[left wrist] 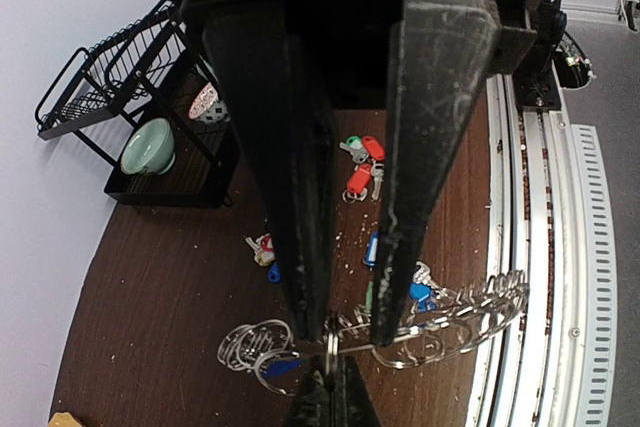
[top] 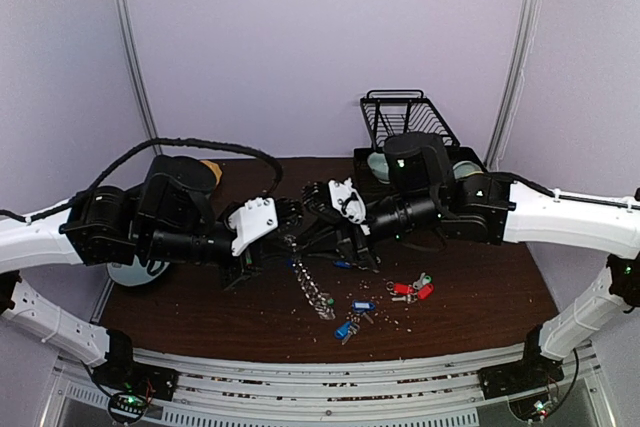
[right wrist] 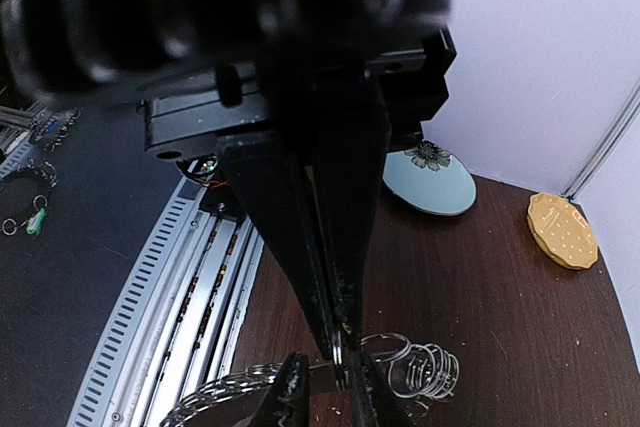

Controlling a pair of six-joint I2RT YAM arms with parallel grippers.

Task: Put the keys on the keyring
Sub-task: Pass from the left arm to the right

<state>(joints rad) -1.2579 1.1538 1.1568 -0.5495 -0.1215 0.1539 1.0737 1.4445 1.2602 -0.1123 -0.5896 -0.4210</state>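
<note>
One keyring (left wrist: 455, 322) spans two grippers; the right gripper pinches one ring tight; the left gripper has narrow jaws, grip unclear. Two red-tagged keys (left wrist: 362, 169) and one green-tagged key (left wrist: 352, 144) lie together.

A black wire dish rack (top: 405, 112) is pictured at the back of a dark brown wooden table (top: 480, 292), with a pale green ceramic bowl (left wrist: 148, 147) seen inside it. A pale blue-grey round plate (right wrist: 430, 179) marked with a dark flower and a tan dotted disc (right wrist: 562, 230) are laid apart on the tabletop. Pale crumbs (left wrist: 350, 237) are scattered nearby.
</note>
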